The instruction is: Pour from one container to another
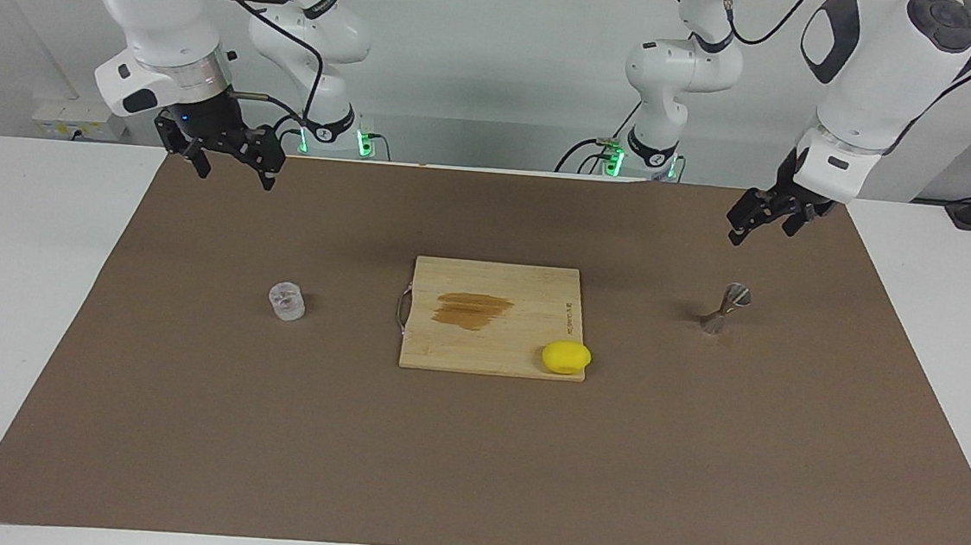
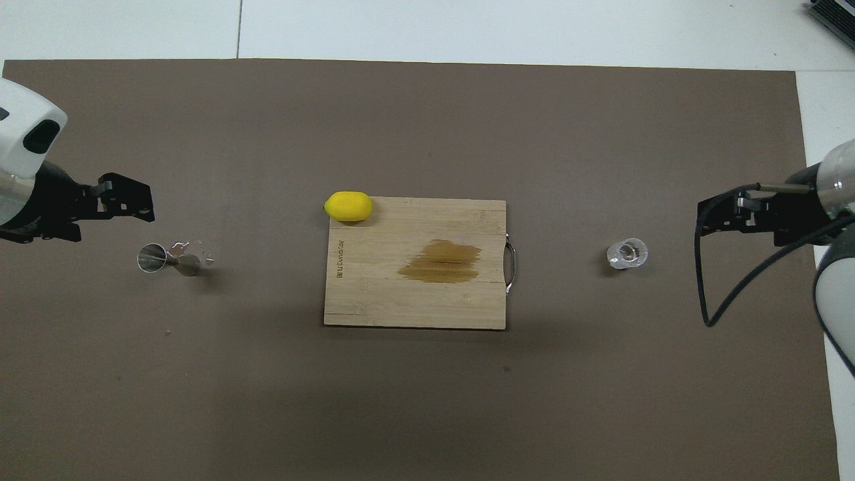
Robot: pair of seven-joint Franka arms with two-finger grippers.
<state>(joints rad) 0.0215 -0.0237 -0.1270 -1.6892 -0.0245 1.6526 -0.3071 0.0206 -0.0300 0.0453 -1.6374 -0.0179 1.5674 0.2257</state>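
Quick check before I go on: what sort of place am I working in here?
Probably a lab bench staged as a bar or kitchen counter: a brown mat over white tables, with a wooden cutting board, a lemon, a glass cup and a metal jigger.

bare mat around glass cup (image 1: 286, 301) and jigger (image 1: 724, 309), cutting board (image 1: 489, 342) with lemon (image 1: 566, 358) between them

Cutting board (image 1: 495, 317) mid-table, lemon (image 1: 566, 357) on its corner; glass cup (image 1: 287, 300) toward right arm's end, jigger (image 1: 727, 307) toward left arm's.
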